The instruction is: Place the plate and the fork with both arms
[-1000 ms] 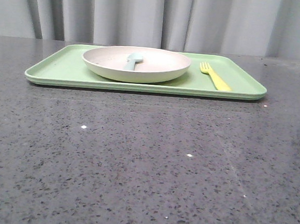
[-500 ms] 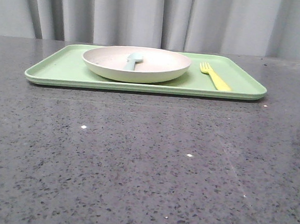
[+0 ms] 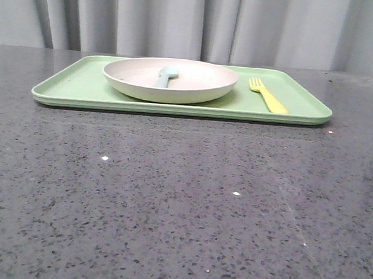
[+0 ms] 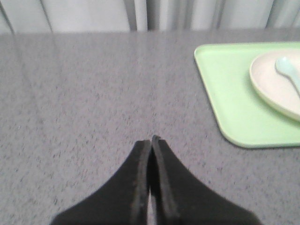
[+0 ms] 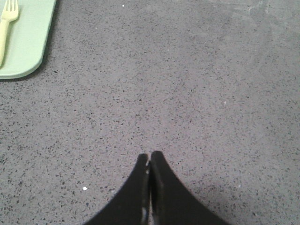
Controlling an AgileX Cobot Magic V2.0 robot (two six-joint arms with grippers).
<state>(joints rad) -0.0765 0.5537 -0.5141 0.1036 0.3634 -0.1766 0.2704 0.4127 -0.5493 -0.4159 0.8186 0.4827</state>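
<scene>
The cream plate (image 3: 170, 80) sits on the light-green tray (image 3: 68, 88) at the far side of the table, with a pale blue-green utensil (image 3: 166, 75) lying in it. The yellow fork (image 3: 266, 94) lies on the tray to the right of the plate. The plate (image 4: 274, 86) and tray (image 4: 229, 93) also show in the left wrist view. The fork (image 5: 5, 28) shows in the right wrist view. My left gripper (image 4: 151, 139) is shut and empty over bare table, left of the tray. My right gripper (image 5: 149, 155) is shut and empty over bare table, right of the tray.
The grey speckled table (image 3: 181, 204) stretches from the tray to the near edge. A grey curtain (image 3: 196, 21) hangs behind the table. Neither arm shows in the front view.
</scene>
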